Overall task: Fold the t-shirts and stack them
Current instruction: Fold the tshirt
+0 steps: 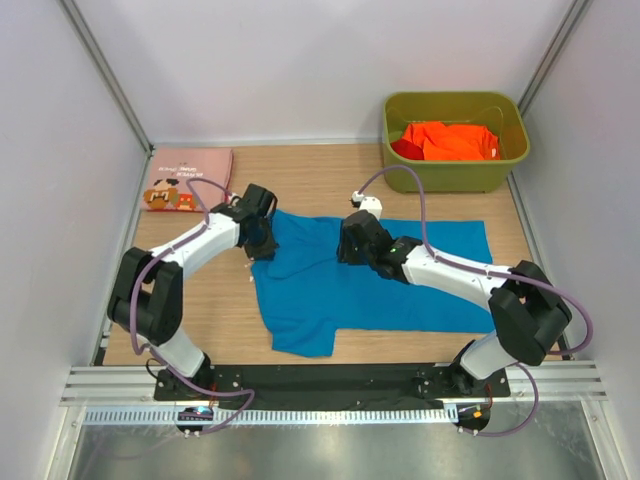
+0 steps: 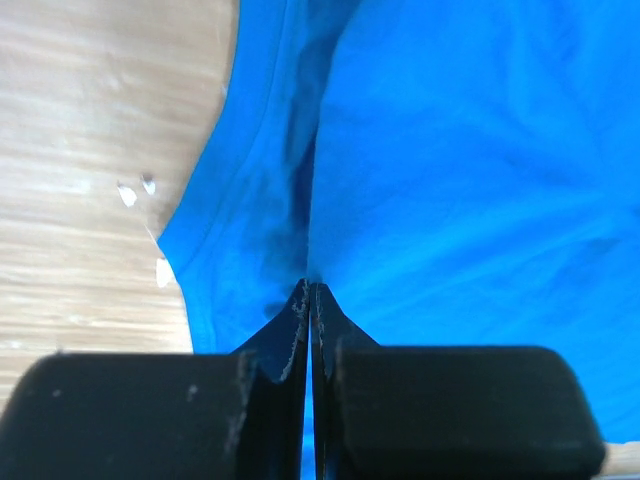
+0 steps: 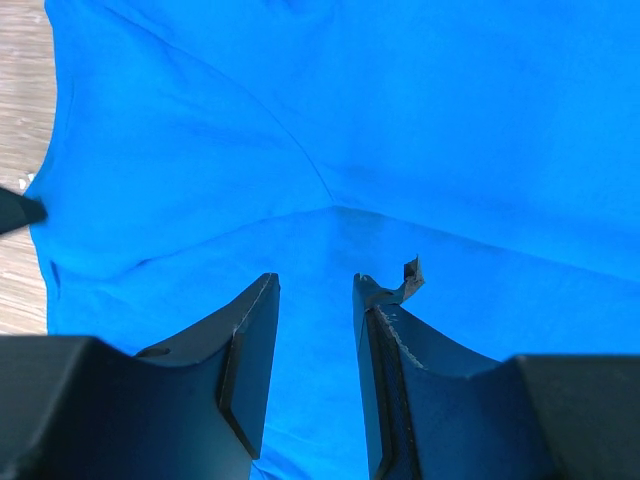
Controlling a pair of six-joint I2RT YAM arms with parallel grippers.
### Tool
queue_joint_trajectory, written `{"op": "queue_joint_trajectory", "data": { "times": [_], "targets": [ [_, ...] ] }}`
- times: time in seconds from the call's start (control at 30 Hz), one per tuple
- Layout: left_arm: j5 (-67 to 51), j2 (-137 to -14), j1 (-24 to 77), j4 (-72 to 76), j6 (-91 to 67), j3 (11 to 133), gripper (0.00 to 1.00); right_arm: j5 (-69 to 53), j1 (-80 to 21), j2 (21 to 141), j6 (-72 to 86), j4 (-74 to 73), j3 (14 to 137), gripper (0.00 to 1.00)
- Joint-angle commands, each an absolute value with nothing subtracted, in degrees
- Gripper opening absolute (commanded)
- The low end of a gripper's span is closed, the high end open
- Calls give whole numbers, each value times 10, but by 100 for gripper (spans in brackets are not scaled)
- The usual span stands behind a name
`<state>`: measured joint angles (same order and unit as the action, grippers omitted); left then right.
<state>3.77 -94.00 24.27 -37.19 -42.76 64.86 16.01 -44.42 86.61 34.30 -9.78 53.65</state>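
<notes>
A bright blue t-shirt (image 1: 400, 280) lies spread across the middle of the table. My left gripper (image 1: 262, 243) is at its left upper edge, shut on a pinch of the blue cloth (image 2: 290, 220); a thin strip of blue shows between the jaws. My right gripper (image 1: 352, 248) is over the shirt's upper middle, jaws open and empty just above the cloth (image 3: 330, 150). A folded pink t-shirt (image 1: 188, 178) with brown cartoon print lies at the back left. Orange and red shirts (image 1: 450, 140) lie in the bin.
An olive-green plastic bin (image 1: 455, 172) stands at the back right. White walls close in the table on the left, the back and the right. Bare wood (image 2: 90, 150) lies left of the blue shirt. A black rail (image 1: 330, 380) runs along the near edge.
</notes>
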Motion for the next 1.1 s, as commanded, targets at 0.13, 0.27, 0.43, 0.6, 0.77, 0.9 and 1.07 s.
{"op": "queue_joint_trajectory", "data": {
  "times": [0.13,0.27,0.43,0.6,0.77,0.9,1.07],
  "targets": [
    [21,-889,277,-380,-466,620,0,185,-445,829,334,-93,536,42],
    [32,-888,284,-381,-475,610,0,184,-445,831,337,-89,531,42],
    [36,-897,289,-374,-484,590,0,184,-444,831,336,-85,526,42],
    [50,-899,297,-375,-485,584,0,185,-444,838,335,-83,526,42],
    [54,-898,298,-382,-485,581,0,185,-445,843,334,-81,525,42],
    [61,-900,299,-382,-488,563,0,185,-444,845,334,-77,525,42],
    [40,-904,299,-357,-503,541,0,188,-446,852,332,-76,522,42]
  ]
}}
